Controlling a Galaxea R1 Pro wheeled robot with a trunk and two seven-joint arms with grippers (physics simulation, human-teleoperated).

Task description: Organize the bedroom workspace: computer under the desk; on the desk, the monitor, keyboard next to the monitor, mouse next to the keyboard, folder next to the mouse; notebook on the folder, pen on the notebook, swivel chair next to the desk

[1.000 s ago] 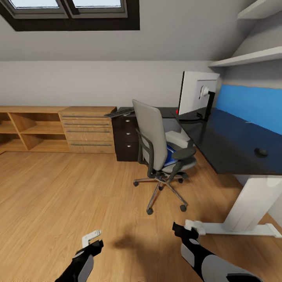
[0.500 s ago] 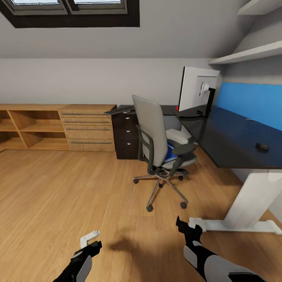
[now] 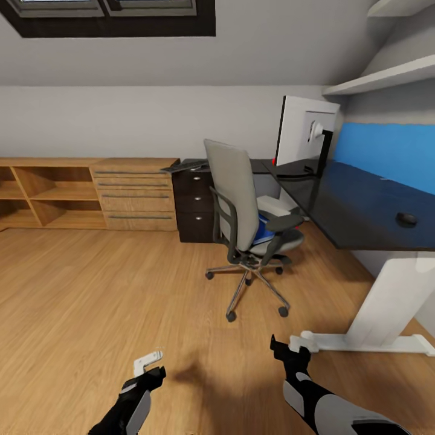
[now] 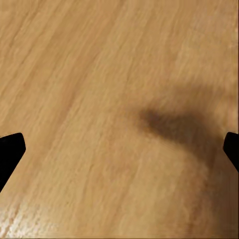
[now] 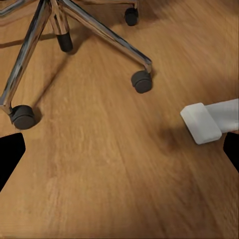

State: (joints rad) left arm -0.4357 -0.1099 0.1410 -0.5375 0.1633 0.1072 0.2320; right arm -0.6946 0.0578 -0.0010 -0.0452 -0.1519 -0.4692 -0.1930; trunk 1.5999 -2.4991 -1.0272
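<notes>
Landmark: grey padded swivel chair on a chrome five-star base (image 3: pixel 244 223), standing beside the glossy black L-shaped bench (image 3: pixel 356 211).
Folder: bright blue flat folder (image 3: pixel 262 232) lies on the chair seat, mostly hidden behind the backrest.
Mouse: small black oval mouse (image 3: pixel 406 219) on the bench, right of the chair.
Monitor: wide flat screen (image 3: pixel 302 140) on the bench beyond the chair.
Left end effector (image 3: pixel 150 368): low over the oak floor, fingers wide apart, empty.
Right end effector (image 3: pixel 289 353): fingers wide, empty.
Key relation: the folder lies ahead of and above both end effectors; the right arm is nearer.

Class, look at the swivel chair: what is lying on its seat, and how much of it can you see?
A blue folder lies on the swivel chair seat; the backrest and armrest cover most of it.
</notes>
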